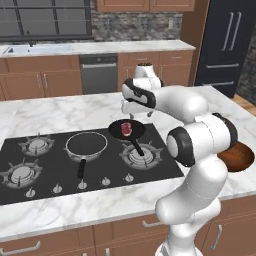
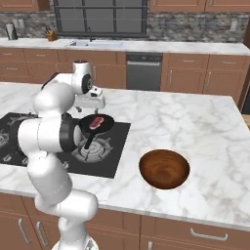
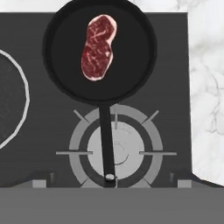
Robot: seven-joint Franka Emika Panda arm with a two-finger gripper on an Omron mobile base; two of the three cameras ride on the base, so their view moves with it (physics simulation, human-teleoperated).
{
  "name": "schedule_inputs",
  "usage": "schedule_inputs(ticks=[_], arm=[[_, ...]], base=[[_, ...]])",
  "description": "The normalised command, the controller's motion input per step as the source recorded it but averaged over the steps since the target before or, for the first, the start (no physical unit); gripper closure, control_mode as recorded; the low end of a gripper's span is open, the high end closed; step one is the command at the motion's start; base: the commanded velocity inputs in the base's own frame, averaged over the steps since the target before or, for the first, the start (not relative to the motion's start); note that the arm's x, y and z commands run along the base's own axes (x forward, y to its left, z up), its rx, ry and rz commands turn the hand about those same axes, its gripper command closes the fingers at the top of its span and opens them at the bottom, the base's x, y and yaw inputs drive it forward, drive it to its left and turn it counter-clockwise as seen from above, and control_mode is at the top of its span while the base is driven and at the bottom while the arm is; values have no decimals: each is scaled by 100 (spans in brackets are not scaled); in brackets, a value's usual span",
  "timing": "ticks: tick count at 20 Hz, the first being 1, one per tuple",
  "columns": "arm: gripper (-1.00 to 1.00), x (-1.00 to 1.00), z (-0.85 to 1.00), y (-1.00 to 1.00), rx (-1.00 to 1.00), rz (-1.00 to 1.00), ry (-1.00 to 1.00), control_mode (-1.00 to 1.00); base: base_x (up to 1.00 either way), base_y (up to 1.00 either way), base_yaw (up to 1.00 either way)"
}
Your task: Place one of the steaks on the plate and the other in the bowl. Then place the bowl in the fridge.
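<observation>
Steak [image 3: 99, 47] in small black pan [image 3: 57, 52], marbling clear from hand view; pincer [image 2: 91, 104] spread wide above.

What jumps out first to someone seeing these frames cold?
The red steak lying in the small black frying pan at the stove's back right, straight below the hand camera. Next, the white arm bent over the cooktop, its hand above that pan. Then the glossy brown bowl, alone on the marble counter right of the stove.
</observation>
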Motion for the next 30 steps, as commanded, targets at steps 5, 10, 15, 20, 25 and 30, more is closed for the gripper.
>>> schedule_inputs(ticks=[5, 10, 15, 20, 25, 30], arm=[[-100, 92, -53, 2, 0, 0, -1, -100], [-100, 66, -61, 3, -1, -3, 0, -100], [-100, 68, -25, 9, -7, -7, 2, -100], [-100, 55, -23, 3, 0, 0, 7, -100], [-100, 16, -43, 8, 0, 0, 1, -100], [-100, 3, -50, 8, 0, 0, 0, -100]], base=[[0, 0, 0], [0, 0, 0], [0, 0, 0], [0, 0, 0], [0, 0, 0], [0, 0, 0]])
